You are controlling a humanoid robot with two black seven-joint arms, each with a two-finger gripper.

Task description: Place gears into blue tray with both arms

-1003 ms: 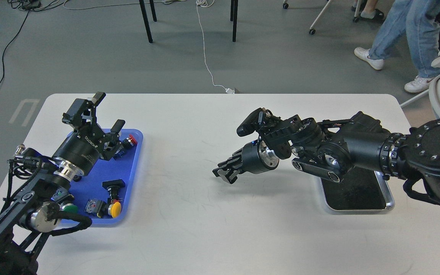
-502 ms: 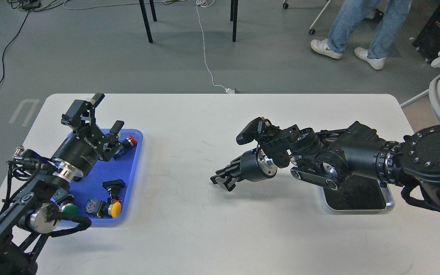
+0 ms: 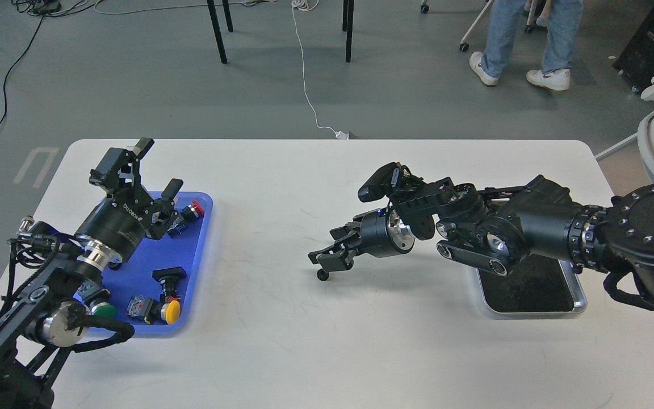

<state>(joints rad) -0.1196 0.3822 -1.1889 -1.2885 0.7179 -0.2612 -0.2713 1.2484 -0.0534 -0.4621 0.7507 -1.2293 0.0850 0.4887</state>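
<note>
One small black gear (image 3: 322, 275) lies on the white table (image 3: 281, 341) in the middle, just under the tips of my right gripper (image 3: 330, 247). That gripper points left and down, its two fingers spread apart with nothing between them. The blue tray (image 3: 193, 267) sits at the left, holding push buttons but no gear that I can make out. My left gripper (image 3: 154, 168) hovers open over the tray's far end, empty.
In the blue tray lie a red button (image 3: 193, 208), a yellow one (image 3: 172, 310), a green one (image 3: 103, 310) and a black switch body (image 3: 168, 276). A metal tray with a black mat (image 3: 531, 292) sits under my right forearm. A person stands beyond the table.
My right gripper has spread its fingers and lifted slightly; the gear now shows on the table beneath its tips. The left arm has barely moved. The person walked left.
</note>
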